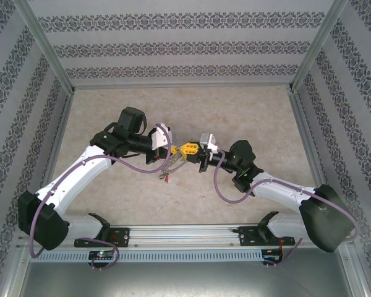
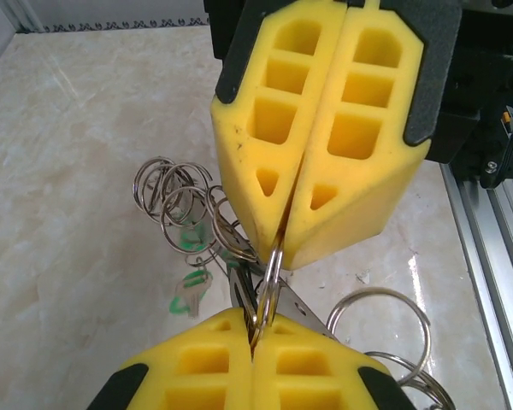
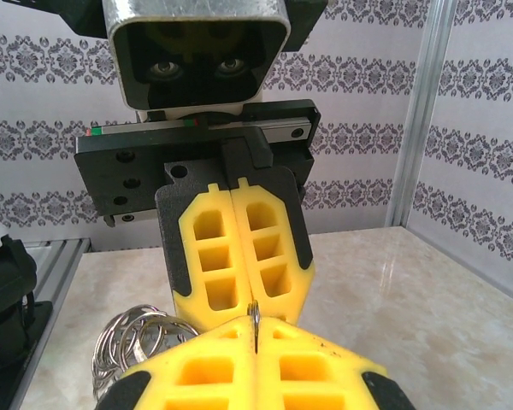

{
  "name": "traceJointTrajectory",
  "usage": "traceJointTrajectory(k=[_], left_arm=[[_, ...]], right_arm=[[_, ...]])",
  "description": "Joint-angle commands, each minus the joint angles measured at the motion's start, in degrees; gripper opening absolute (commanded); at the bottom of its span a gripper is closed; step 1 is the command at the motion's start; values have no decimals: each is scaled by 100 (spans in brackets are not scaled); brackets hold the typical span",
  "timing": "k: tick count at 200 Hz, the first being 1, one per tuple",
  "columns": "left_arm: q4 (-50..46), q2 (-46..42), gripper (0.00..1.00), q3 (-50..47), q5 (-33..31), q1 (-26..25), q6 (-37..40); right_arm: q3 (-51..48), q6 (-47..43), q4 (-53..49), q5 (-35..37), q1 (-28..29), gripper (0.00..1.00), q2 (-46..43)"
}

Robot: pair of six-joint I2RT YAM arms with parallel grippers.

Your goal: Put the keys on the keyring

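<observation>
The keyring [image 2: 272, 278] stands edge-on between the two grippers, which meet tip to tip above the table's middle. My left gripper [image 2: 255, 323] is shut on its lower part and my right gripper [image 2: 280, 249] is shut on its upper part. From the right wrist the ring's thin edge [image 3: 254, 316] pokes out between my right gripper's [image 3: 255, 335] pads, with the left gripper [image 3: 242, 303] facing it. From above, the left gripper [image 1: 174, 151] and right gripper [image 1: 193, 150] touch, and tagged keys [image 1: 166, 172] dangle below them. The key with the black oval tag is out of view.
A bunch of small rings with green-tagged keys [image 2: 186, 224] hangs left of the held ring. More large silver loops [image 2: 380, 333] show at the lower right. The beige marble table [image 1: 247, 111] is walled by patterned panels, with a metal rail [image 1: 185, 238] at the near edge.
</observation>
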Motion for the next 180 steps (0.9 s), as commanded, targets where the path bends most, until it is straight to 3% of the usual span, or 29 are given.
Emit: traceJointTrajectory(k=[1, 25, 39, 59, 142, 180], left_arm=[[-41, -61, 0, -69, 272, 19, 123], [25, -101, 0, -193, 314, 19, 18], [217, -185, 21, -282, 345, 20, -187], [463, -340, 34, -372, 347, 14, -344], [855, -418, 35, -240, 303, 70, -668], [783, -281, 19, -171, 320, 74, -668]], right_arm=[[58, 110, 520, 283, 82, 0, -93], [-46, 241, 857, 533, 120, 0, -58], [-62, 262, 937, 573, 126, 0, -19], [-58, 250, 937, 542, 127, 0, 22], [-48, 198, 855, 331, 173, 0, 153], [-46, 184, 853, 332, 195, 0, 132]])
